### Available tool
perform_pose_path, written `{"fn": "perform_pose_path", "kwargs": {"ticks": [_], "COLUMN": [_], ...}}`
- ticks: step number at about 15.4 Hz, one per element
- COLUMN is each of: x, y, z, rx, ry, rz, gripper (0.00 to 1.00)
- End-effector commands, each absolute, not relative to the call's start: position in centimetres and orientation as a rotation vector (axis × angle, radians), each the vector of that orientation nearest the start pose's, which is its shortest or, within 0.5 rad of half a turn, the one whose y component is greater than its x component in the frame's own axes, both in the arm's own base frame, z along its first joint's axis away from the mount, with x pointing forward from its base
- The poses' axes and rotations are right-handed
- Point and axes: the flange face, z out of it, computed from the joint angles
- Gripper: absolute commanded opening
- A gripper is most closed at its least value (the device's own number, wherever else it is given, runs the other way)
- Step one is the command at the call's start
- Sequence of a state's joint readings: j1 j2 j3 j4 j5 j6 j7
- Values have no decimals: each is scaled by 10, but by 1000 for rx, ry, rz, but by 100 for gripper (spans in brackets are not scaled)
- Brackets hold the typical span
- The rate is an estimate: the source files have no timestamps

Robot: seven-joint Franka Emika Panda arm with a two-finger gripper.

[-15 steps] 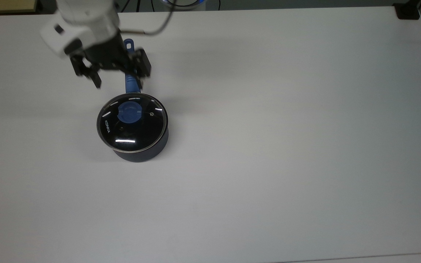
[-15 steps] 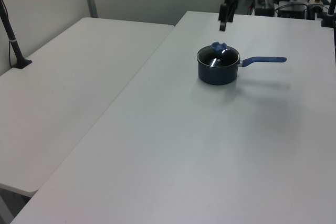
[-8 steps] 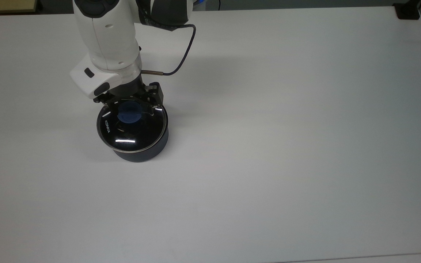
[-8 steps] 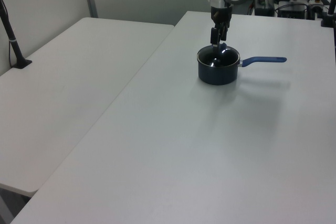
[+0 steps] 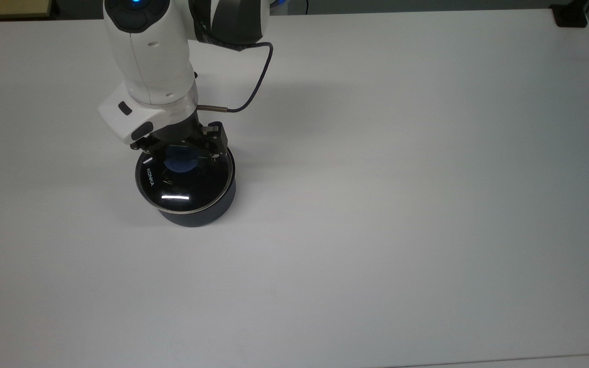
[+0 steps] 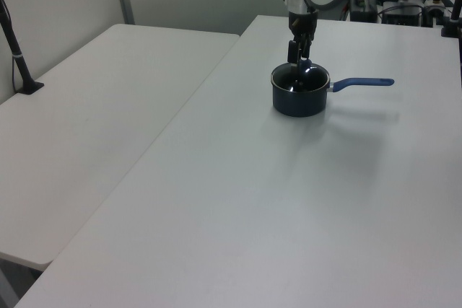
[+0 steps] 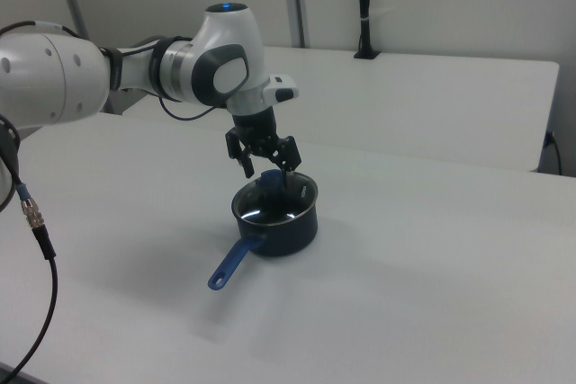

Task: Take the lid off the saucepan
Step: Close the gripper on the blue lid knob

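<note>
On the white desk (image 5: 376, 204), toward the top view's left, the dark saucepan (image 5: 192, 212) is sitting with its glass lid (image 5: 184, 181) resting flat on the rim, white KONKA lettering facing the top view's left. The tool (image 5: 182, 153) is hanging directly over the lid's blue knob (image 5: 181, 163), its two black fingers (image 7: 241, 157) spreading wide to either side of the knob and not gripping it. In the left view, the saucepan's blue handle (image 6: 364, 82) is pointing toward the left view's right, lying just above the desk.
</note>
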State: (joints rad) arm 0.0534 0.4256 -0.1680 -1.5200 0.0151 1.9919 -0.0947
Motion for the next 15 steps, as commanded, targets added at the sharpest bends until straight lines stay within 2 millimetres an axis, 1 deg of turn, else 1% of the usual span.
{"fn": "perform_pose_path", "kwargs": {"ticks": [1, 3, 6, 7, 11, 15], "x": [690, 691, 691, 692, 692, 691], "y": [-57, -57, -57, -57, -59, -61], "z": [423, 423, 422, 420, 423, 428], "rx": [-3228, -3230, -3230, -3231, -3231, -3231], "ry": [54, 66, 65, 65, 65, 56], "rz": [-127, -144, -145, -140, -147, -156], "gripper": [100, 99, 76, 72, 71, 63]}}
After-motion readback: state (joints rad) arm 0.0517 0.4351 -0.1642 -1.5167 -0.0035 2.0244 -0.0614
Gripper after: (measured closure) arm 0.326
